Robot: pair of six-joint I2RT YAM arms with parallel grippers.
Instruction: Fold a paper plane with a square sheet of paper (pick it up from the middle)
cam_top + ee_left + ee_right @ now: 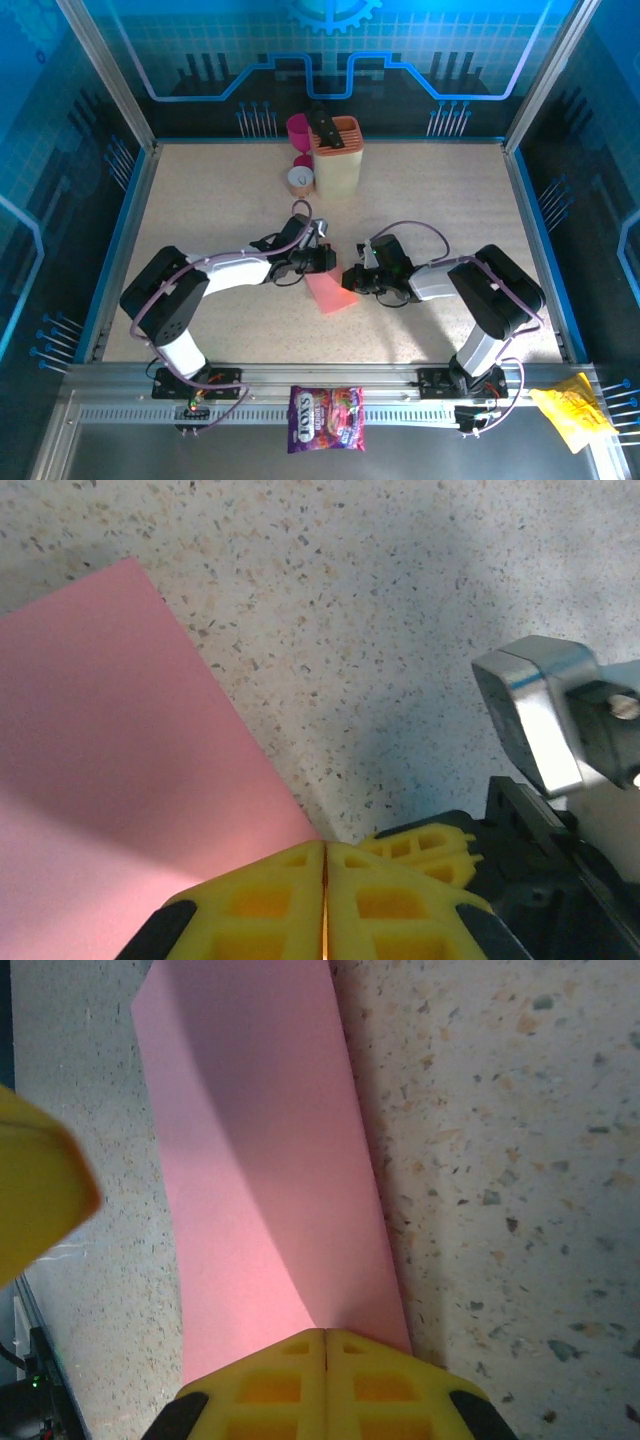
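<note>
The left tool has its yellow fingers nearly together with a small gap. The slanted edge of the pink sheet of paper runs exactly to its tips, but I cannot tell if the paper is really nipped there. The right tool is pressed together, and its tips rest on the near end of the sheet: the paper lies flat on the worktop with the edge of a shadow across it.

From above, both tools meet over the middle of the speckled worktop, the left one coming from the left and the right one from the right. The sheet sits between and just near of them as a narrow slanted strip. At the far edge stand a magenta cup and a pale yellow holder. A purple candy bag lies on the near metal rail.
</note>
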